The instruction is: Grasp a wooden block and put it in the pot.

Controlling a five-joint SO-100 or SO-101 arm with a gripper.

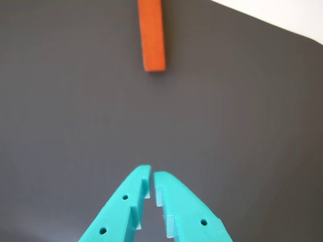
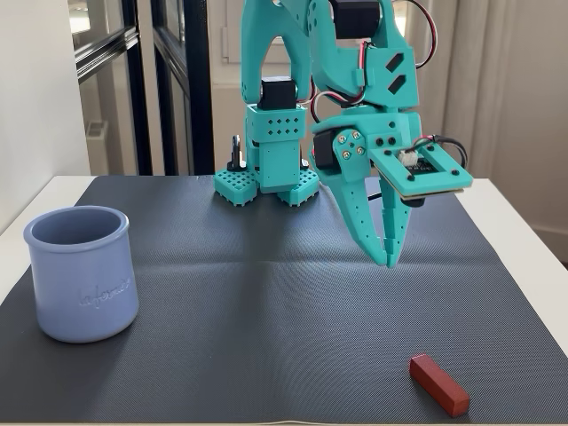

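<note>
While the arm hangs over the middle of the mat, I've got the gripper (image 2: 390,257) pointing down with its teal fingers (image 2: 362,217) pinched nearly together, just a thin slit between the tips and nothing in them. In the wrist view the same fingers (image 1: 174,206) come in from the bottom edge, tips almost touching, only dark mat under them.

The wooden block (image 2: 438,385) is lying flat on the mat in the near right corner in the fixed view, angled so one end points toward the near right. It's well clear of the gripper, nearer to the camera and a bit to the right of the fingertips. In the wrist view the wooden block (image 1: 152,34) shows up as an orange-red bar at the top of the frame, running off the top edge, roughly in line with the gap between the fingers but well apart from them.

The pot (image 2: 82,273) sits upright on the left side of the mat, periwinkle blue with a thick rim and faint script on its side. From this angle I can't see down to the bottom of it. It's well apart from both the block and the gripper.

The dark ribbed mat (image 2: 248,311) covers most of the white worktop (image 2: 519,222), and the arm's base (image 2: 266,182) stands at the far edge of the mat.
</note>
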